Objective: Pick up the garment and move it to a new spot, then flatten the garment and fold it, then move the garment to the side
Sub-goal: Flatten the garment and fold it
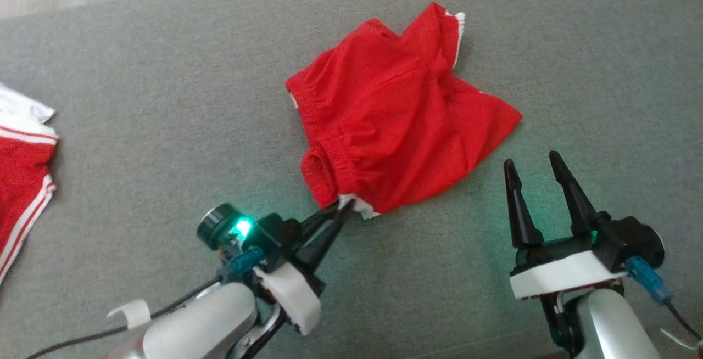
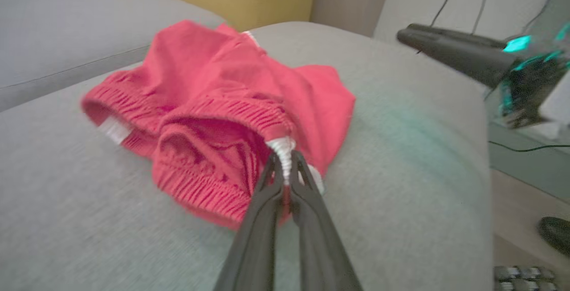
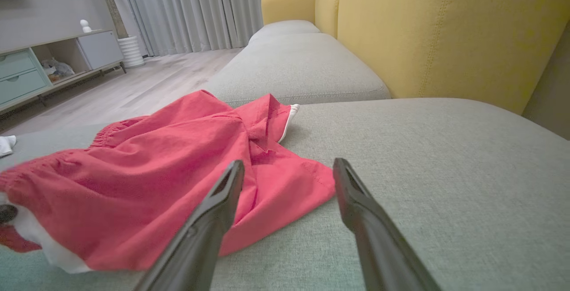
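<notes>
The garment point(image 1: 387, 112) is a pair of red shorts with white trim, lying crumpled on the grey sofa seat. My left gripper point(image 1: 341, 206) is shut on the white-edged waistband corner at its near edge; the left wrist view shows the two fingers pinching that white trim point(image 2: 285, 159) of the garment point(image 2: 213, 104). My right gripper point(image 1: 534, 162) stands open to the right of the garment, fingers apart and empty. In the right wrist view the garment point(image 3: 169, 179) spreads left of and behind my open right gripper point(image 3: 289, 168).
A second red garment with white stripes point(image 1: 22, 183) lies at the left edge of the seat. The grey seat cushion point(image 1: 165, 101) is bare between the two. A yellow sofa back point(image 3: 445, 28) rises behind the seat. My right gripper point(image 2: 449, 50) also shows in the left wrist view.
</notes>
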Controlling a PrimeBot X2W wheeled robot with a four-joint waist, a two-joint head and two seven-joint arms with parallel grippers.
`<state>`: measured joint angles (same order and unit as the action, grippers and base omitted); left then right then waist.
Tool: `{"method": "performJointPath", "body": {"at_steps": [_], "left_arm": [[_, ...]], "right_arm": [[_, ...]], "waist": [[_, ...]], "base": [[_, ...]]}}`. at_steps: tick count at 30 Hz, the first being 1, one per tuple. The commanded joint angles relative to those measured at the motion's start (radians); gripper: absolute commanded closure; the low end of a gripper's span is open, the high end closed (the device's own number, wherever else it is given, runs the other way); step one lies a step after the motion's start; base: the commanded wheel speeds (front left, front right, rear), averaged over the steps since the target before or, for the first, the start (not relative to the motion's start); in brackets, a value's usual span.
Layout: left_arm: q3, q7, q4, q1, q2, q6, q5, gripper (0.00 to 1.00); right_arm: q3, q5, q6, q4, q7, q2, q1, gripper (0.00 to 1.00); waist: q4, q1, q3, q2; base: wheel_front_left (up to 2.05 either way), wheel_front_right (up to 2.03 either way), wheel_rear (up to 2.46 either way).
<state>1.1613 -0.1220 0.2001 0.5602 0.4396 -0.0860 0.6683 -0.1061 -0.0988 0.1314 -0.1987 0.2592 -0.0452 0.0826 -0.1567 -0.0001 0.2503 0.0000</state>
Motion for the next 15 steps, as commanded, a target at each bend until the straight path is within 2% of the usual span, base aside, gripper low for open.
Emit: {"method": "performJointPath", "body": {"at_steps": [1, 6, 8, 12, 15], "left_arm": [[-0.037, 0.003, -0.054, 0.059, 0.019, 0.007, 0.008, 1.0], [-0.088, 0.068, -0.18, 0.174, 0.005, 0.031, 0.046, 1.0], [-0.122, 0.124, -0.228, 0.292, -0.012, 0.048, 0.049, 1.0], [-0.19, 0.174, -0.244, 0.47, -0.068, 0.069, 0.065, 1.0], [-0.248, 0.181, -0.21, 0.584, -0.104, 0.064, 0.068, 1.0]], "right_arm": [[-0.026, -0.009, -0.001, 0.026, 0.003, -0.005, 0.019, 0.0], [-0.045, -0.042, -0.001, 0.036, 0.003, -0.005, 0.044, 0.0], [-0.059, -0.079, -0.001, 0.036, 0.003, -0.005, 0.049, 0.0], [-0.076, -0.107, -0.001, 0.033, 0.003, -0.005, 0.049, 0.0], [-0.082, -0.112, -0.001, 0.03, 0.003, -0.005, 0.039, 0.0]], "waist": [[-0.01, 0.0001, 0.005, 0.0], [-0.066, 0.0001, 0.035, 0.0], [-0.103, 0.0001, 0.045, 0.0], [-0.138, 0.0001, 0.042, 0.0], [-0.153, 0.0001, 0.02, 0.0]], "base": [[0.0, 0.0, 0.0], [0.0, 0.0, 0.0], [0.0, 0.0, 0.0], [0.0, 0.0, 0.0], [0.0, 0.0, 0.0]]}}
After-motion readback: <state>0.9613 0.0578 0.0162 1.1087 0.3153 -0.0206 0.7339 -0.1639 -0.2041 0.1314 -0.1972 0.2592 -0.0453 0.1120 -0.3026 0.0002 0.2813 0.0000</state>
